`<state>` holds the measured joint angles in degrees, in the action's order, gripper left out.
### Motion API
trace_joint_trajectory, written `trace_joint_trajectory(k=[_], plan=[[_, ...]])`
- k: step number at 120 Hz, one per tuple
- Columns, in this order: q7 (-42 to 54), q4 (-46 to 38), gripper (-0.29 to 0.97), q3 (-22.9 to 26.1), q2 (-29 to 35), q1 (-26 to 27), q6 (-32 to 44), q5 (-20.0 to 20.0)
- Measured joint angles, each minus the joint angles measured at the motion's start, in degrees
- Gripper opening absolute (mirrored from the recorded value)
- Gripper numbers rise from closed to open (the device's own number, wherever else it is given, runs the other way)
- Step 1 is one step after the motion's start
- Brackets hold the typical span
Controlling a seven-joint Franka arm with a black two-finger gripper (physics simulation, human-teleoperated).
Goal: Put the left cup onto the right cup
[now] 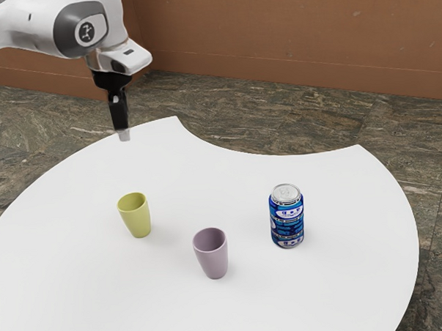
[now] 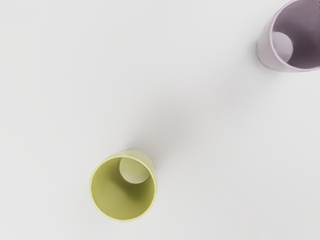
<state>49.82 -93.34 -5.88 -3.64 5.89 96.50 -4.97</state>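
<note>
The gripper [image 1: 123, 134] hangs empty above the table's far edge; whether it is wide or narrow cannot be told from this side. Two cups stand upright and apart: the yellow-green cup [image 1: 135, 214] nearer it, the mauve cup [image 1: 211, 252] beyond, toward the exterior view's right. One blue drinks can [image 1: 287, 215] stands further right, its print unreadable. The table [image 1: 343, 277] is round and white, over a marbled stone floor [image 1: 292, 118] and before a brown wall [image 1: 288, 30].

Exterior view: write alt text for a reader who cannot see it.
The end effector hangs above the far edge of the white table, well apart from everything on it. On the table stand a yellow-green cup, a purple cup to the exterior view's right of it and nearer the camera, and a blue can farther right.
</note>
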Motion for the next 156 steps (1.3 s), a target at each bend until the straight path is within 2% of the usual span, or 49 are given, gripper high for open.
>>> trace_joint_trajectory(k=[10, 23, 48, 91, 119, 156], plan=[[-0.25, -3.55, 0.68, 0.26, 2.34, -0.76, 0.87, 0.53], [-0.55, -13.73, 0.68, 0.41, 6.95, -1.54, 5.76, 1.27], [-1.35, -21.58, 0.68, 0.32, 6.17, -0.41, 12.88, 0.99], [-2.29, -23.39, 0.68, -0.06, -0.60, -1.59, 19.43, -0.56], [-1.41, -19.31, 0.68, -1.27, -6.63, -1.50, 21.40, -2.55], [-0.26, -18.05, 0.68, -1.32, -10.74, -1.76, 22.48, -2.30]])
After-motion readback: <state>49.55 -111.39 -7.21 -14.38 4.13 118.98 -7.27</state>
